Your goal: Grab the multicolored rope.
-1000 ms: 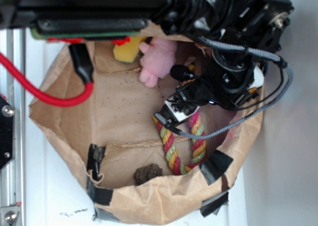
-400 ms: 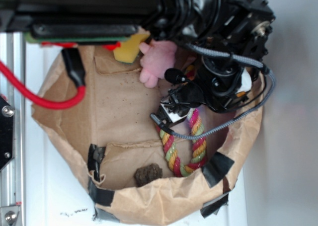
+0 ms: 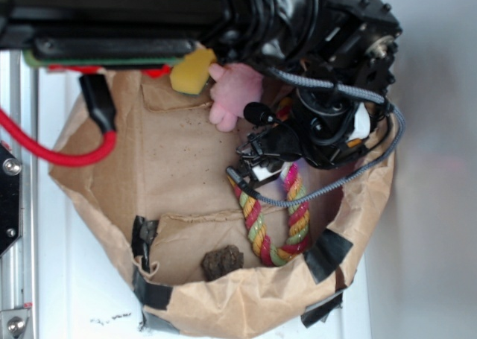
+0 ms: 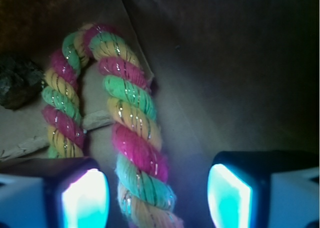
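Gripper (image 4: 159, 198): fingers spread, nothing pinched; one strand of the multicolored rope (image 4: 131, 138) is seen between the pads, nearer the left one, bare paper beside the right. Rope is bent in a U on the paper bag (image 3: 186, 168) floor, near its right wall. Dark lump (image 3: 221, 261) is noted beside the bend.

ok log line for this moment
phase: pre-grasp | gripper: open, straddling one leg of multicolored rope | rope: lying in paper bag, not lifted

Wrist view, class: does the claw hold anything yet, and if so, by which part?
Nothing is held. The claw is open, its fingers either side of one strand of the multicolored rope, not touching it.
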Robot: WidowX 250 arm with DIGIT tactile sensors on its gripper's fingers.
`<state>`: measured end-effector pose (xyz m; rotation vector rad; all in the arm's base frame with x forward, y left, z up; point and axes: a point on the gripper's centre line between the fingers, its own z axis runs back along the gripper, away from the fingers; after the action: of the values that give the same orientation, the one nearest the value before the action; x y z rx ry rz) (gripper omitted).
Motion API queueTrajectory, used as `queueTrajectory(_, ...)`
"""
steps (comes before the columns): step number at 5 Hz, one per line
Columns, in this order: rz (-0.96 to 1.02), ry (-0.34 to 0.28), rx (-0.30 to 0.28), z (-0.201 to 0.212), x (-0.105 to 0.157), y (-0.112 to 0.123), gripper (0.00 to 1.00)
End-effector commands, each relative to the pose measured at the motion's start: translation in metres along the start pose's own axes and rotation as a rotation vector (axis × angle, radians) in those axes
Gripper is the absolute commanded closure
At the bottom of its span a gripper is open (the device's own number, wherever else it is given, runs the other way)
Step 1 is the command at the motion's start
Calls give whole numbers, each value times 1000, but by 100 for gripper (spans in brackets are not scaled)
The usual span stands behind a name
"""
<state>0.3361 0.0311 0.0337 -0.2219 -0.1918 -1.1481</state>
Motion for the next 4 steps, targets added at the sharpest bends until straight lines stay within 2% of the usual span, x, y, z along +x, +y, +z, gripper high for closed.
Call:
queueTrajectory(1,-19,-10,34,11,8,-5,100)
queueTrajectory(3,-7,-31,33,15,9,-7,100)
queueTrajectory(4,42,-50,54,28,5,-10,100)
